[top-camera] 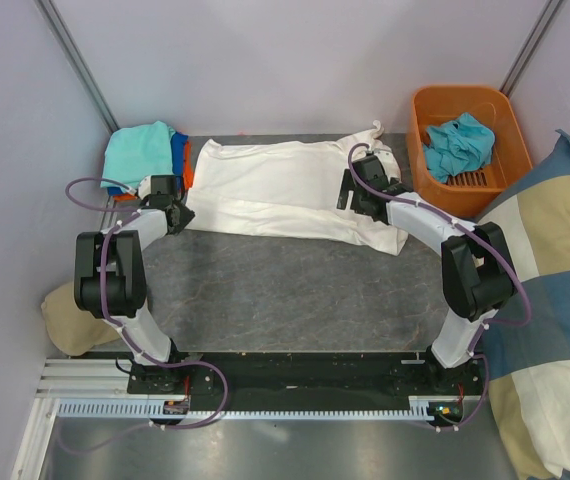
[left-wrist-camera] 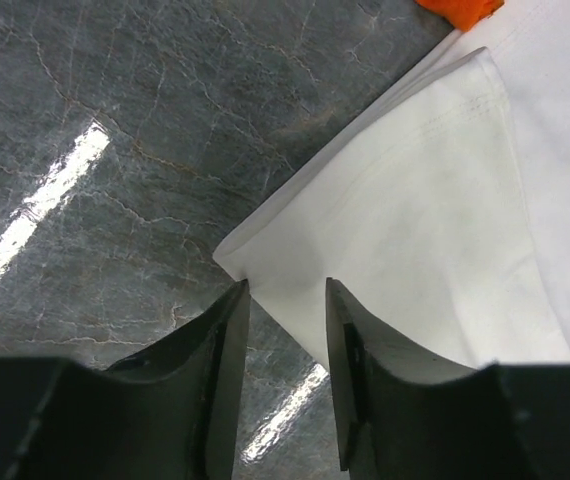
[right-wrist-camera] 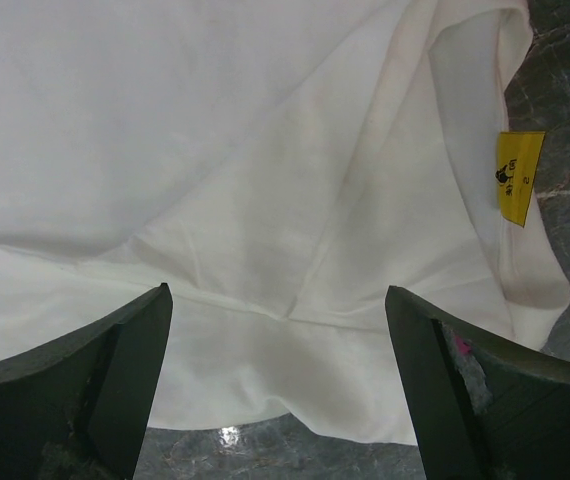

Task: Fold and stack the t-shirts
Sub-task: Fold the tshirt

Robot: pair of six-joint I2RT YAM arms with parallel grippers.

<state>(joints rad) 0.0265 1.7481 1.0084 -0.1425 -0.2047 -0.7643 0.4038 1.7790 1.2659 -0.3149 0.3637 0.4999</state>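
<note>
L gripper [left-wrist-camera: 287,290]: jaws part-open, narrow gap. Corner of white tee [top-camera: 285,185] sits right at my tips. Nothing pinched that I can see.
R gripper [right-wrist-camera: 277,300]: jaws wide, holding nothing. It hangs low over the tee's R end, near the yellow tag [right-wrist-camera: 518,178].
White tee pos: spread across far half of table [top-camera: 295,290], long axis L-R, near edge already doubled over.
Step, my read: grab both ends for next fold.
Do it well: L side, get both layers of the corner between the pads, not just the top ply. R side, go down onto the doubled edge before closing. Lift both ends level, keep cloth taut, no drag on the pile.
Pile, far L: teal tee [top-camera: 137,150] on top, blue tee [top-camera: 178,148] and orange tee [top-camera: 187,175] peeking out.
Count: 1 white tee, 3 colours in pile, 1 crumpled teal-blue tee [top-camera: 457,145] in 1 orange basket [top-camera: 435,105].
Other: 1 checked cushion [top-camera: 555,250], 1 tan cap [top-camera: 65,318].
</note>
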